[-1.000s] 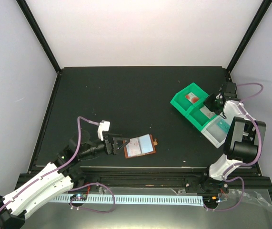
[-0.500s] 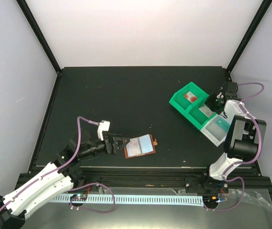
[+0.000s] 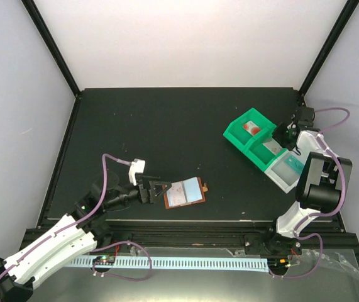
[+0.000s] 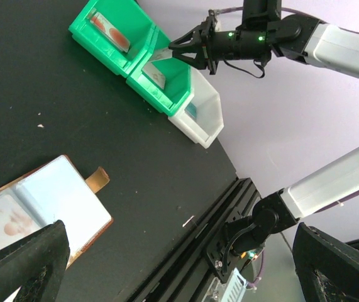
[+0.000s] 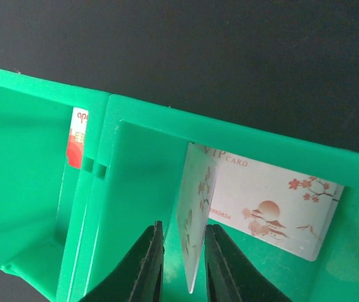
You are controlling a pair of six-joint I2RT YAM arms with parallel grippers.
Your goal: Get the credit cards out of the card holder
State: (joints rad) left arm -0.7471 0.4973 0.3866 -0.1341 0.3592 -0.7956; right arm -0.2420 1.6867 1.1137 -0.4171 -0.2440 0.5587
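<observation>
The brown card holder [image 3: 187,192] lies open near the table's front edge, pale blue lining up, with a blossom-printed card [image 4: 3,221] in its left pocket. My left gripper [image 3: 160,190] is wide open at the holder's left edge, and in the left wrist view [image 4: 179,277] one finger [image 4: 22,264] hangs over the holder [image 4: 47,207]. My right gripper [image 5: 184,267] hovers over the middle compartment of the green tray [image 3: 239,135]. Its jaws stand slightly apart around a tilted white card [image 5: 197,214], which is not clamped flat. A VIP card [image 5: 273,207] lies below it.
A card with a red blot [image 3: 252,128] lies in the tray's far compartment; it also shows in the right wrist view [image 5: 77,138]. A white bin [image 3: 286,170] joins the tray's near end. The black frame rail [image 4: 229,214] runs along the table's front edge.
My right gripper has shifted slightly to the right and back over the tray. The left arm and the card holder have not moved.
</observation>
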